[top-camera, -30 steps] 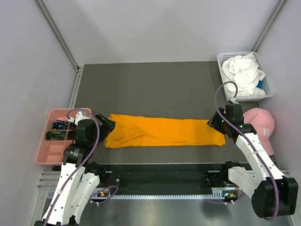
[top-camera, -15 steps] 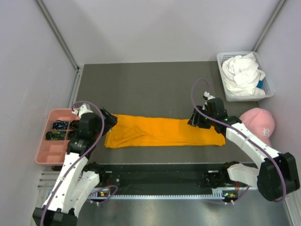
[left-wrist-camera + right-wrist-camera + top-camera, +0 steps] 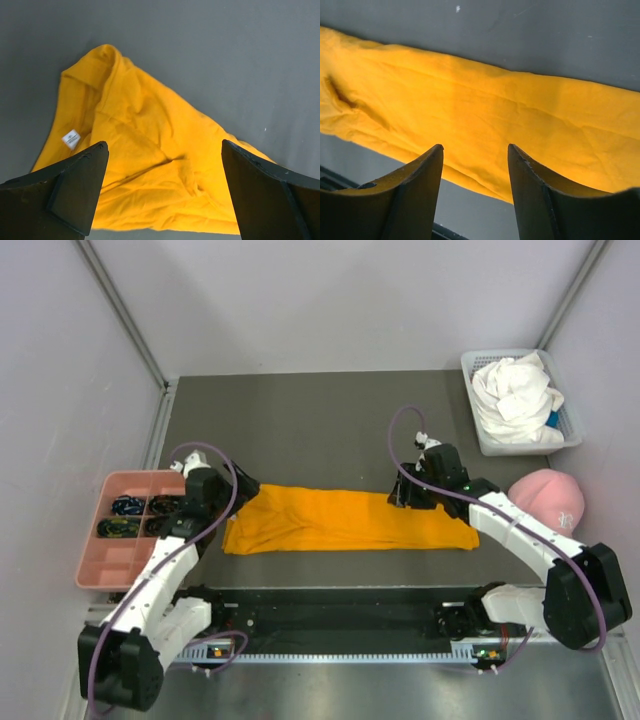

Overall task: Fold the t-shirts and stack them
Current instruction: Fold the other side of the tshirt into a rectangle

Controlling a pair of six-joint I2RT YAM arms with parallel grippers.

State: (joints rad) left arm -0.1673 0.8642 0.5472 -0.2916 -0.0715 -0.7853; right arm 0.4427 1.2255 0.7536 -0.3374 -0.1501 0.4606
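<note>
While bright orange cotton t-shirt (image 3: 345, 521), folded into long strip, lies on dark bench (image 3: 320, 425), right claw (image 3: 400, 498) has swung from its right end inward over its far edge; left claw (image 3: 240, 497) crept closer to its left end. Both claws apart, empty. Crosswise fold looks next.

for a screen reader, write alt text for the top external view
An orange t-shirt, folded into a long strip, lies on a dark table, with the left gripper and right gripper poised above it. White clothing fills a basket far right.
</note>
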